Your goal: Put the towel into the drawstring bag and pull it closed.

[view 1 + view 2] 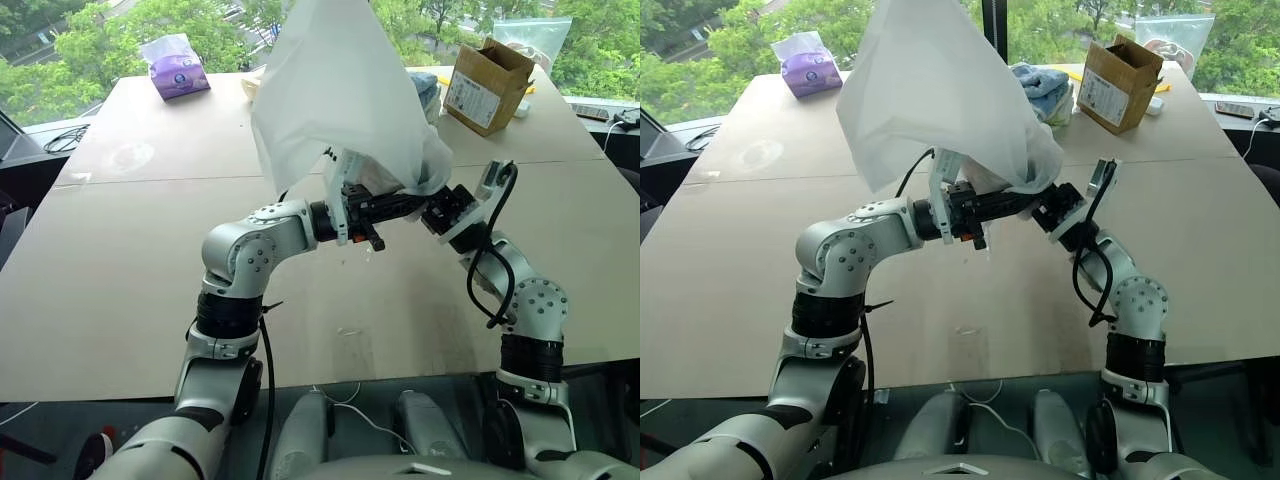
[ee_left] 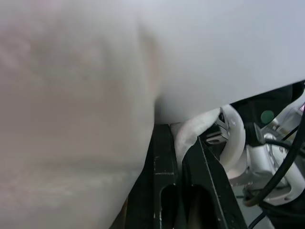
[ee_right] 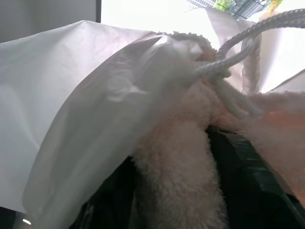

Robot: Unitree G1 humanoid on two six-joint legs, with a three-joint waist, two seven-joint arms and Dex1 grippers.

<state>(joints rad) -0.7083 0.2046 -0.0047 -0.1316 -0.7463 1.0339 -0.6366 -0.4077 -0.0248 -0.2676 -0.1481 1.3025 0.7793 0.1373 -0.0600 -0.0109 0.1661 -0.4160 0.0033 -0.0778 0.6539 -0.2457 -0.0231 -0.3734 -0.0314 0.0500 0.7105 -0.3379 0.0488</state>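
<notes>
Stuffing is underway: left fingers pinch the translucent white drawstring bag; right fingers' state unclear against the cream terry towel. Next, push it deeper.

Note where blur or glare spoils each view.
Left wrist view: the drawstring bag sits very close, a soft blur. Right wrist view: window light blows out the top; the towel stays readable. Head views: sharp, evenly daylit, with the table free of glare.

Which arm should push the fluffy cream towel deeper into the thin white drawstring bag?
Probably the right. The right gripper sits at the bag's mouth against the fluffy cream towel, while the left gripper is shut on the thin white drawstring bag, holding it up.
</notes>
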